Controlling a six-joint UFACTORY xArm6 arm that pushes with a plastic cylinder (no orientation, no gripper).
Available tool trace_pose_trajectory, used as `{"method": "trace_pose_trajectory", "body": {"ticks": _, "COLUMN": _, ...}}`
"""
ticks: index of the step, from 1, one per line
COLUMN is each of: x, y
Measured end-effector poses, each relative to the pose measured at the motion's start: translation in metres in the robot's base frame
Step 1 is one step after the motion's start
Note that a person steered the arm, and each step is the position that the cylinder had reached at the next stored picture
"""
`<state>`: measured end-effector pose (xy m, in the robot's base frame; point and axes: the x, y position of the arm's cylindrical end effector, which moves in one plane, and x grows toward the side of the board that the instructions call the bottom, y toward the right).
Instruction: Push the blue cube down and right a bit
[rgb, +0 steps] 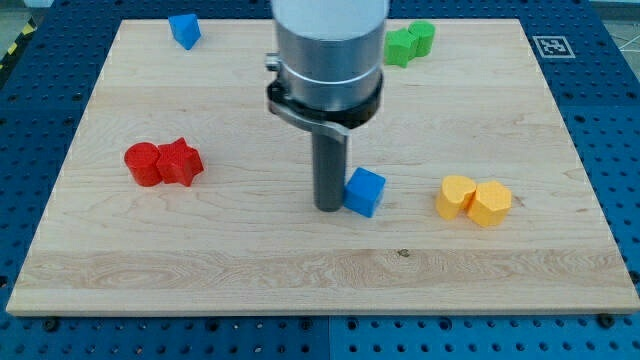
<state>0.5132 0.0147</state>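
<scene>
2 blue blocks lay on the wooden board (200, 250); the blue cube (365, 191) sat a little right of centre, toward the near half, and my tip (329, 207) stood against its left side, touching or all but touching it. The arm had no hand to open or close, only the dark rod hanging from a grey cylinder (328, 50) that hid part of the far edge; the other blue block (184, 29), its shape unclear, rested far back on the left. 2 red blocks (163, 163) touched each other on the left; 2 yellow blocks (473, 200) touched on the right, well apart from the cube; 2 green blocks (411, 43) sat together at the far right.
</scene>
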Motion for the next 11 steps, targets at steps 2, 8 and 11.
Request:
{"method": "trace_pose_trajectory", "body": {"ticks": 2, "x": 0.000, "y": 0.027}}
{"method": "trace_pose_trajectory", "body": {"ticks": 8, "x": -0.048, "y": 0.057}}
{"method": "trace_pose_trajectory", "body": {"ticks": 11, "x": -0.032, "y": 0.064}}
